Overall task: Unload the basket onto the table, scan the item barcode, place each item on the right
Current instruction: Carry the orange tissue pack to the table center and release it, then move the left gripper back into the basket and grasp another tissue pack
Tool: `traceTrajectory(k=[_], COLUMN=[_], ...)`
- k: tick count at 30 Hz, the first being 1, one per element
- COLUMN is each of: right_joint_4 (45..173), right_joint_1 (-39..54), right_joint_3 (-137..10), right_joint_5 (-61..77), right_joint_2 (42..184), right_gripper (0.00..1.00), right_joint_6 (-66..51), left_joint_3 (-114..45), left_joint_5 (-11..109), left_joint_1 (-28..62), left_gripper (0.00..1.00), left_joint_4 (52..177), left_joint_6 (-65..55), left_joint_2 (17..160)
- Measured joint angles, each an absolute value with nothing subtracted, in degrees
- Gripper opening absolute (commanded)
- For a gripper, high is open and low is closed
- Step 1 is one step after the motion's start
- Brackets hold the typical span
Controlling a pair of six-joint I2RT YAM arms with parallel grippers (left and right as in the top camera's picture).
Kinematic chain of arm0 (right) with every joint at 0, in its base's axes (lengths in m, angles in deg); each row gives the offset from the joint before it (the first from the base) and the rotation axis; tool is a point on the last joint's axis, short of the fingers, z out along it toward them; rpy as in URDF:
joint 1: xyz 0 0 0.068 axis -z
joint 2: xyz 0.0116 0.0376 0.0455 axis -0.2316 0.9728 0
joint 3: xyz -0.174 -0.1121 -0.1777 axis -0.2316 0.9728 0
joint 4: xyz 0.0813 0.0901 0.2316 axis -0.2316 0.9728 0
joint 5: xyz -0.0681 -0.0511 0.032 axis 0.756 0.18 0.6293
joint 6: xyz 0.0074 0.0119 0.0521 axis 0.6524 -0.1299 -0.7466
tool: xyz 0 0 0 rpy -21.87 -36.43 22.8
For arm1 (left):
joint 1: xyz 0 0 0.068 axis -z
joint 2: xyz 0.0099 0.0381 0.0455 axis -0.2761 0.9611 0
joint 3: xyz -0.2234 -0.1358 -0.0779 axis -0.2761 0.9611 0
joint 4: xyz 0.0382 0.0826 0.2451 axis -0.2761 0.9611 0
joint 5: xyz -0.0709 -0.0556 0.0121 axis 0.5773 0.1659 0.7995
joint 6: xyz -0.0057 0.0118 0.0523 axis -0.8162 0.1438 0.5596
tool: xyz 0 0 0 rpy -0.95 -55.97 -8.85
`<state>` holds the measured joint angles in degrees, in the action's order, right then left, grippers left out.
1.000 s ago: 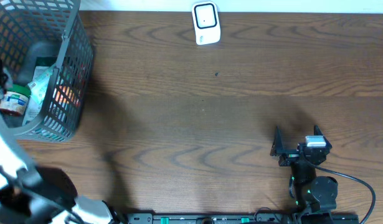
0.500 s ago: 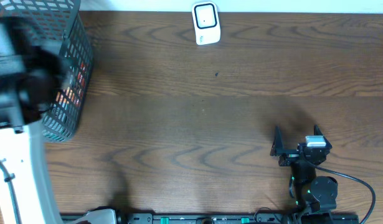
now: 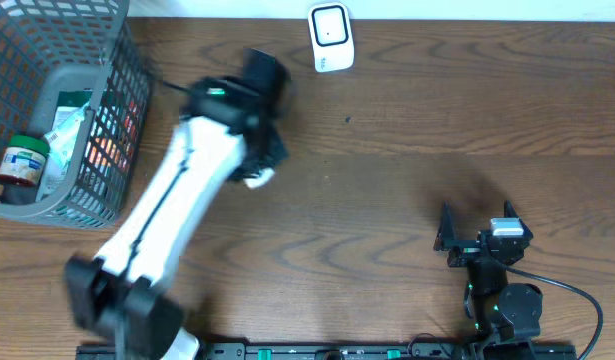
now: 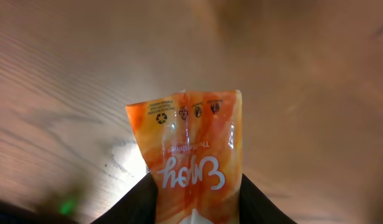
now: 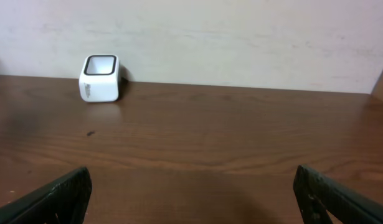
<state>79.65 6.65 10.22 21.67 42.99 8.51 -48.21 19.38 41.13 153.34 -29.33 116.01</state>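
An orange snack packet (image 4: 190, 140) with white lettering hangs between my left gripper's (image 4: 194, 214) black fingers (image 4: 138, 202), which are shut on its sides above the wooden table. No barcode shows on the face towards the camera. In the overhead view the left arm (image 3: 177, 200) reaches across the table, its gripper end (image 3: 259, 160) below and left of the white scanner (image 3: 330, 38). The scanner (image 5: 101, 78) stands at the table's far edge. My right gripper (image 3: 445, 230) is held above the table at the front right, open and empty (image 5: 194, 199).
A grey mesh basket (image 3: 112, 110) stands at the far left, holding a jar (image 3: 22, 160) and other packets. The right arm's base (image 3: 507, 305) and its cable sit at the front edge.
The left arm has moved away from the basket and swung right over the table with the orange packet. The right arm has not moved.
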Motion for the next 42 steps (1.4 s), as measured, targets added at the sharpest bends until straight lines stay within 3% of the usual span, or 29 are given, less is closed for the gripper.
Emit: traceTrajectory(k=[12, 15, 19, 24, 35, 42], right_joint_4=[79.7, 79.7, 79.6, 79.7, 79.6, 79.7], right_joint_1=[6.6, 6.6, 6.6, 6.6, 6.6, 6.6], right_joint_3=[10.2, 10.2, 10.2, 10.2, 10.2, 10.2], right_joint_5=[21.7, 21.7, 21.6, 21.6, 21.7, 21.6], right_joint_2=[43.0, 43.0, 43.0, 43.0, 43.0, 43.0], right_gripper=[0.99, 0.99, 0.99, 0.99, 0.99, 0.99], right_joint_6=[8.5, 8.5, 8.5, 8.5, 8.5, 8.5], left_joint_3=[-46.8, -46.8, -46.8, -46.8, -47.5, -49.3], left_joint_5=[19.0, 18.9, 18.8, 18.3, 18.3, 16.8], left_joint_1=[49.9, 50.7, 51.1, 51.1, 51.1, 50.0], left_gripper=[0.38, 0.46, 0.68, 0.80, 0.82, 0.90], left_joint_4=[148.3, 147.6, 147.0, 146.1, 146.0, 145.2], left_joint_6=[-26.9, -26.7, -25.2, -23.8, -20.9, -18.6], left_joint_2=[136.4, 139.0, 140.3, 140.3, 139.8, 130.9])
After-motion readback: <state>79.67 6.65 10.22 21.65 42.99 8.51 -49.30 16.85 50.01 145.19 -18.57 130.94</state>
